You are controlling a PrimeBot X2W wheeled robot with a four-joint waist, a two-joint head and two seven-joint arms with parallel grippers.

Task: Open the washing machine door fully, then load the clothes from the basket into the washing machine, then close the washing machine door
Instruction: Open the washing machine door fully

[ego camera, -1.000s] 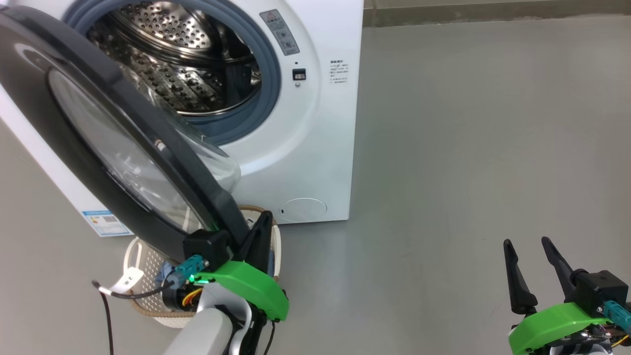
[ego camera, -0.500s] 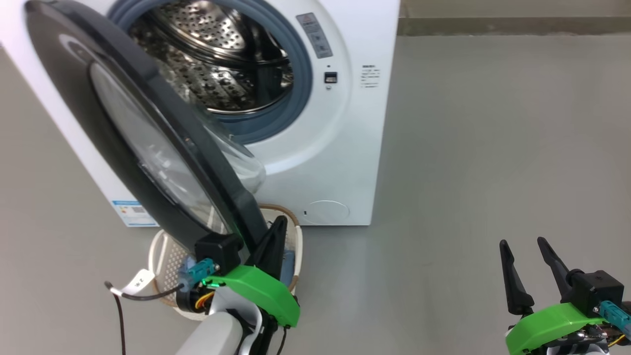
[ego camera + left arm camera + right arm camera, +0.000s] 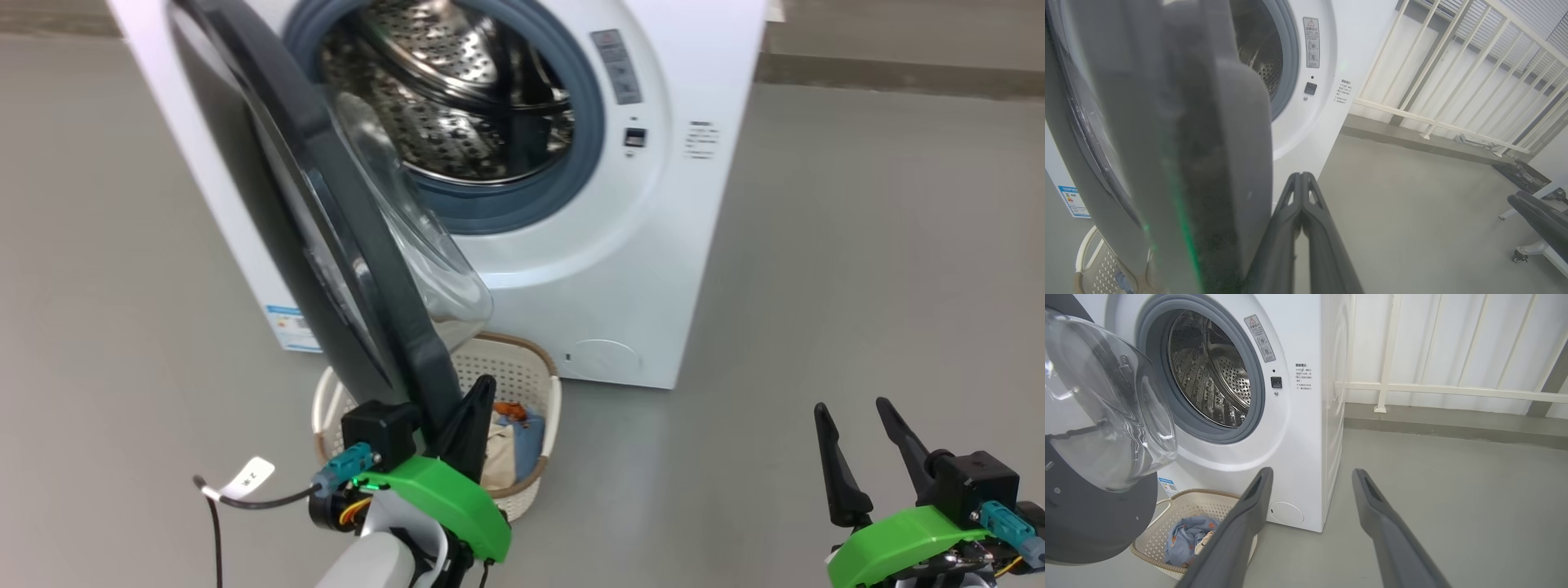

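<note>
The machine [image 3: 653, 269] is white, its drum [image 3: 457, 98] steel dotted with holes, its seal [image 3: 592, 155] grey-blue. The door [image 3: 392, 310] has a glossy black rim around clear glass. A blue sticker [image 3: 290, 320] marks the machine's seven-o'clock corner. The basket [image 3: 526, 367] is cream and perforated, with a brown woven-look rim. The clothes [image 3: 1186, 537] are light blue with orange prints, plus a cream piece. The left gripper [image 3: 484, 385] and right gripper [image 3: 850, 404] have dark fingers and green shells. The floor [image 3: 857, 245] is grey.
</note>
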